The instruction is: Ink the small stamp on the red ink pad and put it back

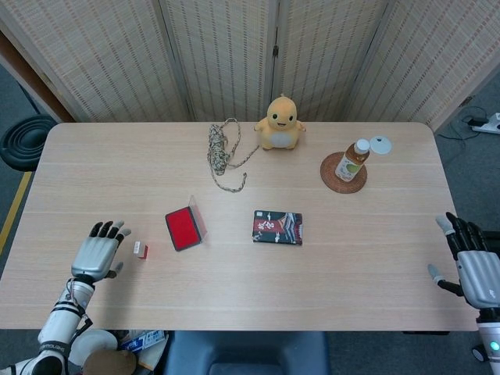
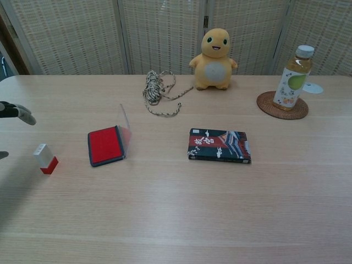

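One small stamp [image 1: 141, 250] stands upright on the worktop [image 1: 250, 281], left of the open red ink pad [image 1: 183, 228]. Just left of it hovers the left hand [image 1: 97, 254], fingers spread, empty; the right hand [image 1: 476, 269], also spread, sits far right.

Small stamp [image 2: 45, 158]: white body, red base, upright on the table's left side, untouched. Red ink pad [image 2: 105, 145]: dark-framed, just right of the stamp, clear lid [image 2: 126, 129] open and raised at its right edge.
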